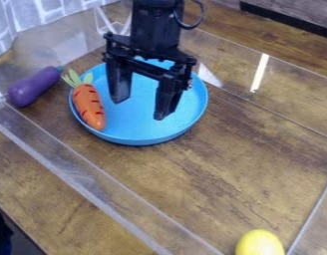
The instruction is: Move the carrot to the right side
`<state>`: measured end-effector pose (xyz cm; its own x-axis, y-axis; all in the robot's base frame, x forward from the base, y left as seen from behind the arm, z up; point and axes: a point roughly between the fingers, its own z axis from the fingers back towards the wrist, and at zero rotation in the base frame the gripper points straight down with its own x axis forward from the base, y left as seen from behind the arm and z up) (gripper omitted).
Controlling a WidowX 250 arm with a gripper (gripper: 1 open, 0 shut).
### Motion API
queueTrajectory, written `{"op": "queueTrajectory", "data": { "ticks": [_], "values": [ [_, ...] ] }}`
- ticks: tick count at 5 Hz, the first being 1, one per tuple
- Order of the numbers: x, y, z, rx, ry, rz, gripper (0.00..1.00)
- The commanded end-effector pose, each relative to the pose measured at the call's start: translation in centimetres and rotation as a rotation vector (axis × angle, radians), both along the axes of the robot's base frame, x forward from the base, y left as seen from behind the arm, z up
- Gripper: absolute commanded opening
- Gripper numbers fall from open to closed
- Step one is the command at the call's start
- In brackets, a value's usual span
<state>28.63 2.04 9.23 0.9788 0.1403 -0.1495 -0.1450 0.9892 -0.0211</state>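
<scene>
The carrot (87,102) lies on the left part of the blue plate (179,127), its green top pointing up-left toward the plate's rim and its tapered tip toward the lower right. It rests flat and nothing touches it.

Just beside it, to the right, the gripper (143,93) hangs over the plate, pointing straight down. Its 2 black fingers (121,82) stand wide apart with nothing between them. The left finger is near the carrot but beside it, not around it.

Off the plate's left edge, the purple eggplant (35,85) lies on the wooden tabletop (246,159), close to the carrot's leafy end. A yellow round fruit (259,243) sits well apart, at the bottom right of the tabletop.

The step in hand looks like the approach: the fingers are open and lined up near the carrot, and the grasp is not yet made. The next move probably calls for shifting a little further left so the fingers straddle the carrot's body, then lowering and closing. Carrying it across to the right side would follow.

Count: 1 carrot, 1 plate, 1 eggplant, 1 yellow fruit, 1 gripper with 2 fingers.
</scene>
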Motion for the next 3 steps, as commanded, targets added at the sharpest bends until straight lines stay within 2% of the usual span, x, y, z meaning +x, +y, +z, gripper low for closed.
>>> {"op": "queueTrajectory", "data": {
  "ticks": [1, 3],
  "values": [
    [0.3, 1.4, 0.3, 0.003, -0.024, 0.075, 1.00],
    [0.4, 2.7, -0.5, 0.003, -0.024, 0.157, 1.00]
  ]
}}
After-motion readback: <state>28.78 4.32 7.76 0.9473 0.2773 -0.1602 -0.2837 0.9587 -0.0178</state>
